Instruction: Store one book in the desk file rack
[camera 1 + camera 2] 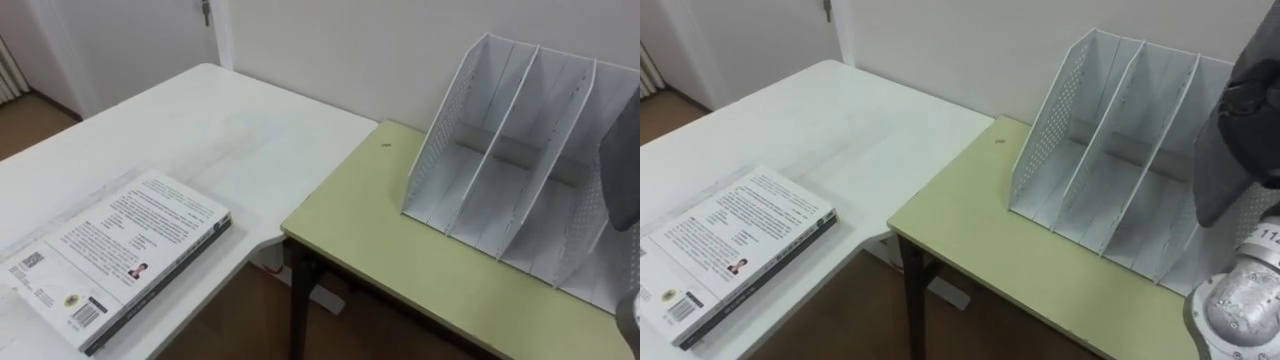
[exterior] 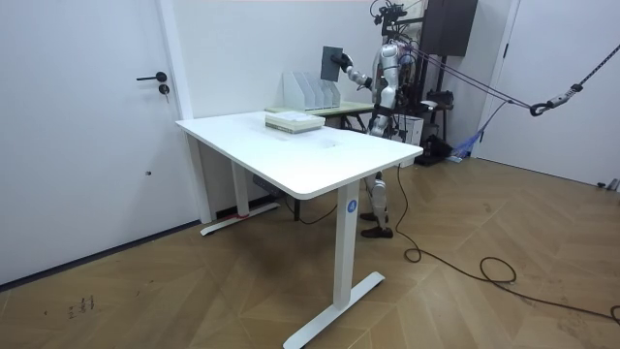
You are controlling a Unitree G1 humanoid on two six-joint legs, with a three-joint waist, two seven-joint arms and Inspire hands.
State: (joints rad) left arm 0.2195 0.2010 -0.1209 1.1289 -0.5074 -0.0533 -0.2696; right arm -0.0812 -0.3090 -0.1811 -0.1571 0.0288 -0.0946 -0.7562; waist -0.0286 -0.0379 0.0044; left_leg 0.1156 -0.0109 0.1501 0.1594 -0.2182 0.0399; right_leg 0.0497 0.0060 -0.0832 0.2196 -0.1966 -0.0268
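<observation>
1. Left eye view: a white book (image 1: 115, 255) lay flat at the lower left on the white table (image 1: 200, 120). The file rack (image 1: 520, 170) stood at the upper right on the green desk (image 1: 400, 270), its slots empty.
2. Room view: the right hand (image 2: 346, 68) clasped the dark book (image 2: 332, 60) by its edge, holding it upright above the rack, probably so it could drop into a slot. The left hand (image 2: 375, 109) hung by the body, too small to read.
3. Right eye view: the dark book loomed at the right edge, before the rack's slots.

right arm raised forward at shoulder height, right hand (image 2: 343, 66) gripping a book (image 2: 332, 59) in its fingers.
</observation>
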